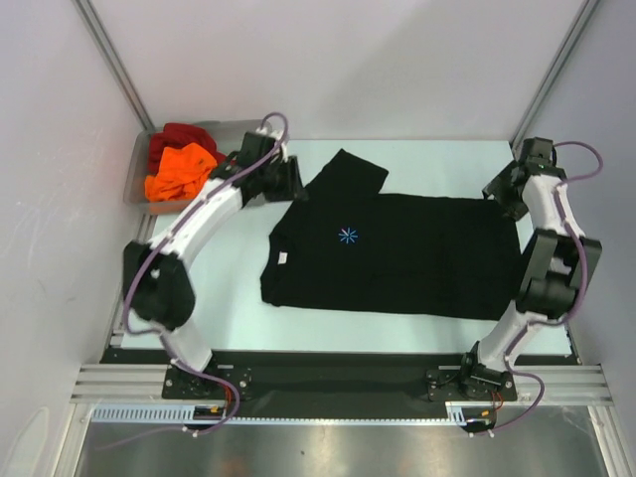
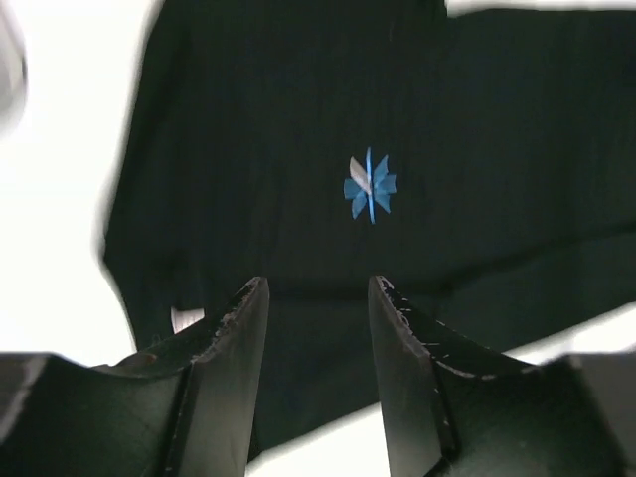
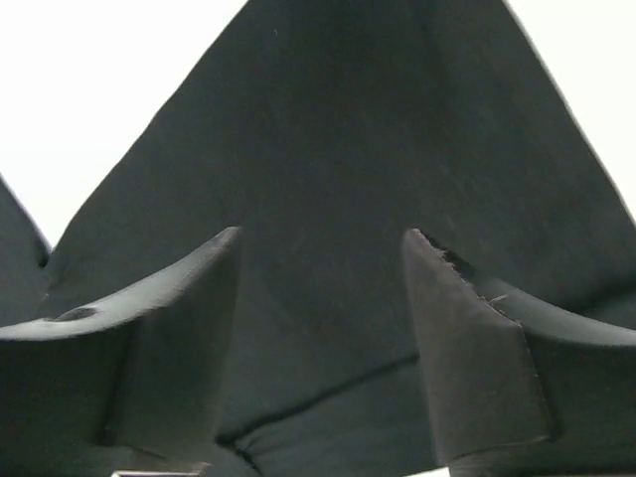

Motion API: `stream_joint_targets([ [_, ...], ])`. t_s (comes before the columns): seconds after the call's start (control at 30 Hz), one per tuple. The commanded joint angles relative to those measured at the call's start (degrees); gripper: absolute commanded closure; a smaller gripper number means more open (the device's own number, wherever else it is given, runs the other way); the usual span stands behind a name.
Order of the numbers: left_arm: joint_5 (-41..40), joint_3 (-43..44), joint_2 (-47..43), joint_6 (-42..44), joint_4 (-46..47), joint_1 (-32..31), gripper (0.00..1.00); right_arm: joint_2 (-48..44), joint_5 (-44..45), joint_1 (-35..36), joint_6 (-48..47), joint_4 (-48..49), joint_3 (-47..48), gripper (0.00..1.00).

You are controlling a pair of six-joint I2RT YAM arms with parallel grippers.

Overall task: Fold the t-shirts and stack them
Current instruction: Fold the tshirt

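Folding of the first garment looked to be the step in hand. From the top camera, the black t-shirt (image 1: 397, 258) lay spread flat on the table (image 1: 229, 298), its long axis running left to right. The neck label (image 1: 283, 258) sat at the left end, so the collar pointed toward the left arm's side and the hem toward the right. One sleeve (image 1: 348, 169) stuck out toward the far edge. The starburst mark (image 1: 348, 236) faced up. The orange t-shirt (image 1: 179, 171) and the dark red t-shirt (image 1: 179, 137) sat bunched in the bin (image 1: 134, 174) at the far left corner, not yet folded. The left gripper (image 1: 294, 185) hung by the far sleeve, and the right gripper (image 1: 500, 195) by the far hem corner.

From the left wrist, the left gripper (image 2: 316, 286) had its fingers apart with nothing between them, above the shirt's (image 2: 477, 119) chest.

From the right wrist, the right gripper (image 3: 323, 237) was likewise spread, with black cloth (image 3: 368, 119) beneath it. Whether it touched the cloth could not be told.

The next move probably called for both to pinch the far edge and carry it toward the near edge, together, to keep the fold straight.
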Motion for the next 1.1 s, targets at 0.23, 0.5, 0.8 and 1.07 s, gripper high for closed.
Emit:
stream_joint_targets([
  [0.23,-4.52,37.31,32.20,13.66,-1.45,-0.54,0.53,22.17,-0.26,-0.91,-1.37,-0.58,20.41,0.43],
  [0.5,-5.14,42.62,39.62,14.71,6.79,-0.54,0.53,31.07,9.58,-1.96,-4.72,-1.74,33.08,0.36],
  [0.8,-5.67,41.92,41.90,14.36,9.26,-0.46,0.50,40.30,10.30,-4.43,-4.37,-3.76,43.37,0.39],
  [1.07,-5.41,40.60,42.52,13.22,8.47,0.68,0.50,42.50,10.55,-3.46,-4.63,-2.44,43.55,0.45],
])
